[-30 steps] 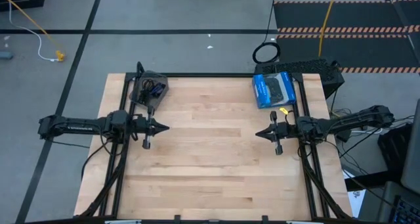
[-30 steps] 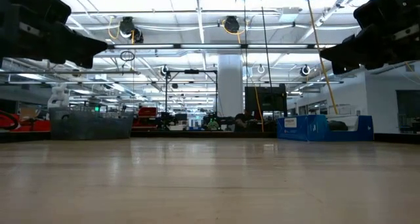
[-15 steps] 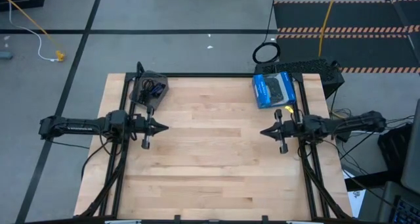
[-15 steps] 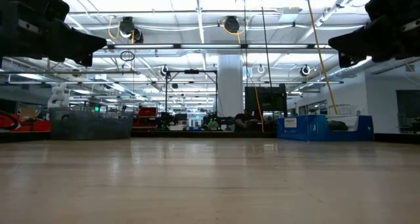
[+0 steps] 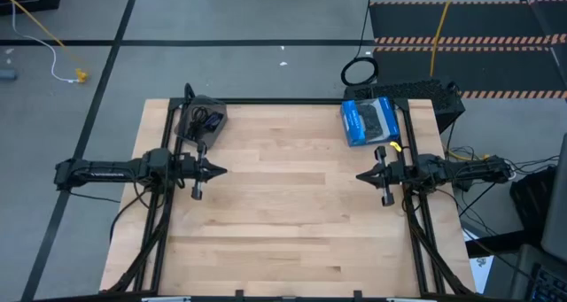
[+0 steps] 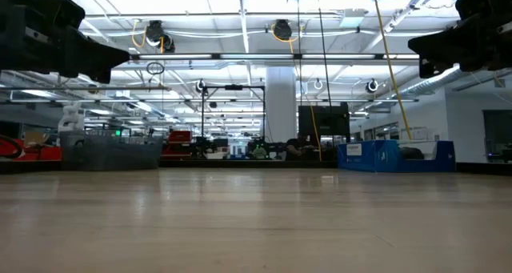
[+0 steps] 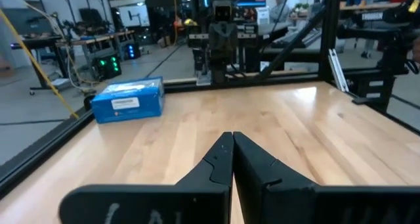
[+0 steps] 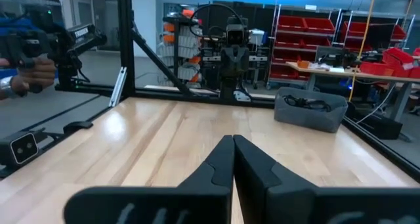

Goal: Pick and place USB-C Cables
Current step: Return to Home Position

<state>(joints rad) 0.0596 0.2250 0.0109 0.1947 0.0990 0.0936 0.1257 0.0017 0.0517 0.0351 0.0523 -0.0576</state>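
Observation:
The USB-C cables (image 5: 204,120) lie as small black and purple-blue bundles in a grey tray (image 5: 215,112) at the table's far left corner. The right wrist view shows them as dark coils (image 8: 307,103) in that tray (image 8: 310,115). My left gripper (image 5: 223,171) hovers shut over the table's left side, pointing right, near of the tray. My right gripper (image 5: 359,176) hovers shut over the right side, pointing left. Their shut fingertips show in the left wrist view (image 7: 231,136) and the right wrist view (image 8: 231,138). Neither touches anything.
A blue box (image 5: 369,121) lies at the table's far right, and also shows in the left wrist view (image 7: 128,100). A black ring-shaped coil (image 5: 359,71) and a yellow cord (image 5: 40,23) lie on the floor beyond the table. A person's hand (image 8: 29,69) shows off the table. Bare wood (image 5: 283,213) lies between the arms.
My right arm has drawn back toward the table's right edge, its gripper staying shut and pointing left.

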